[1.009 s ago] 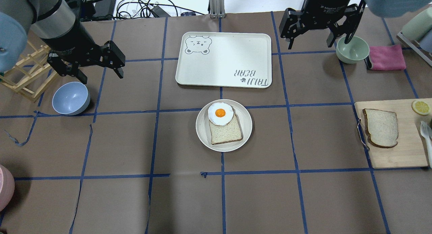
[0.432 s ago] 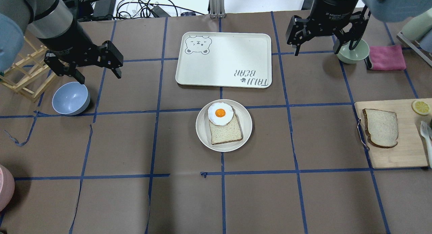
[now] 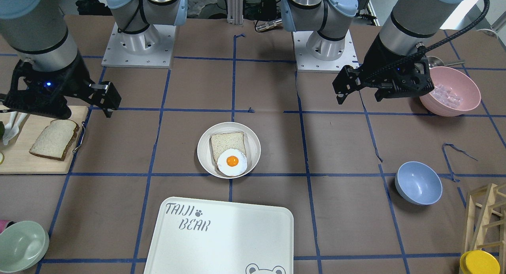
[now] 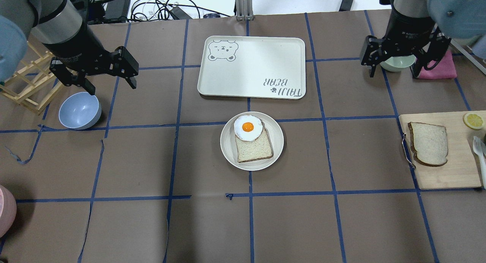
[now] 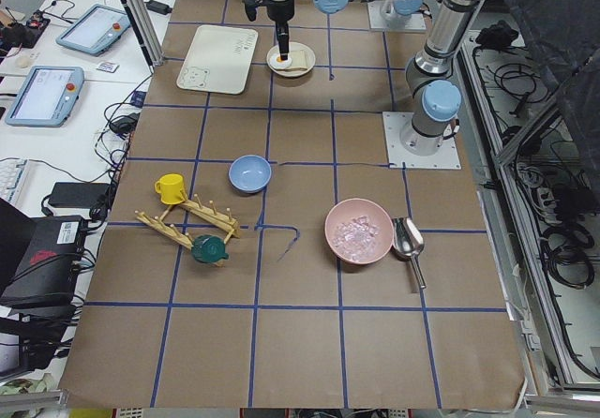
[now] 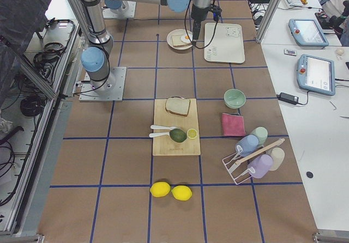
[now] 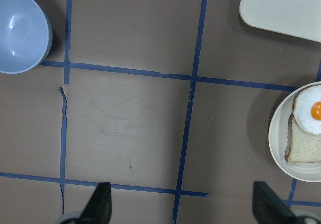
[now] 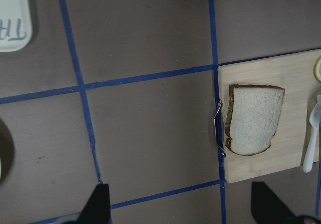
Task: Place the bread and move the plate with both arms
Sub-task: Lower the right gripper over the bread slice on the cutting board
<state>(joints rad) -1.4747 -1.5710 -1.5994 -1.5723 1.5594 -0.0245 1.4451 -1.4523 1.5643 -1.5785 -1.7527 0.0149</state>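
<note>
The opening step is in hand: the right arm is heading for the bread (image 4: 429, 143), and nothing is being gripped yet. The slice is lying flat on the wooden cutting board (image 4: 455, 175) at the right end of the counter, its dark crust just beside the board's metal handle. The right claw (image 4: 395, 71) is hanging high with its fingers spread wide and empty, near the counter's far right corner. Its wrist view is showing the slice off to one side rather than between the fingertips.

The plate (image 4: 227, 143) is sitting at the middle of the counter, already carrying the egg-topped slice (image 4: 253, 149), with the tray (image 4: 258, 62) just beyond it toward the far edge. The left claw (image 4: 113, 87) is also spread and empty, hovering toward the left end near the blue bowl (image 4: 79, 111).

Next, the right claw probably needs to centre over the bread, drop low and pinch it across the crust, since a flat slice offers little to bite on. The bread would then go onto the egg, after which both claws would be taking opposite sides of the plate's rim.
</note>
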